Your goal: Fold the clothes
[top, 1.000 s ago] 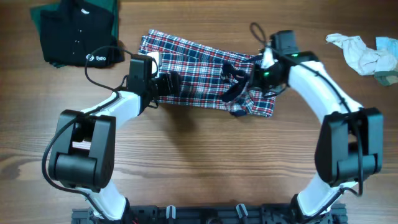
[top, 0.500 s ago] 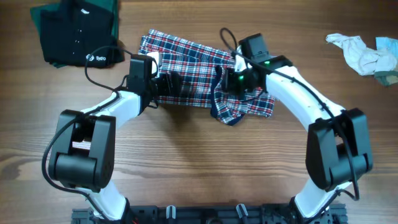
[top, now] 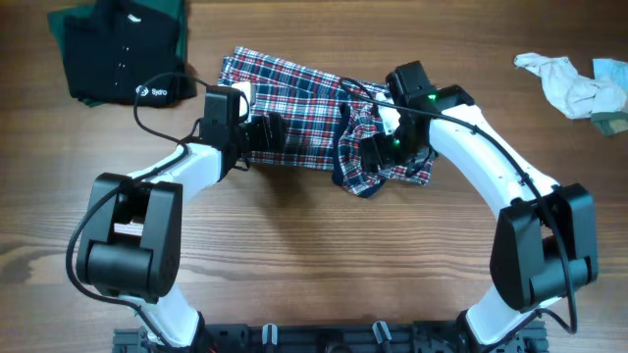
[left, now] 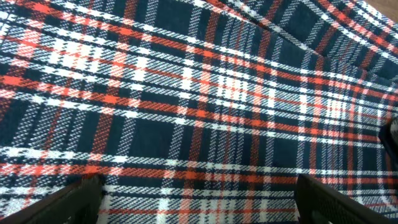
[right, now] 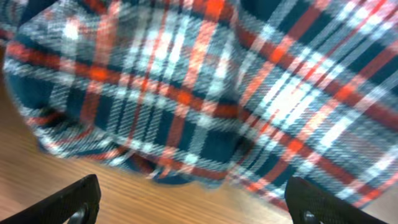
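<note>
Plaid red, white and navy, the shirt (top: 304,113) lies mid-table in the overhead view, its right part doubled into a bunched heap. The left gripper (top: 277,132) is over its left half and the right gripper (top: 373,157) over the heap. Bare wooden table (top: 294,255) spreads in front. A black garment (top: 118,59) and a pale cloth (top: 574,83) lie well apart at the far corners.

Left wrist: fingers spread wide, with flat plaid across the gap.

Right wrist: fingers apart, gripping nothing, with the blurred hem beyond on wood.
</note>
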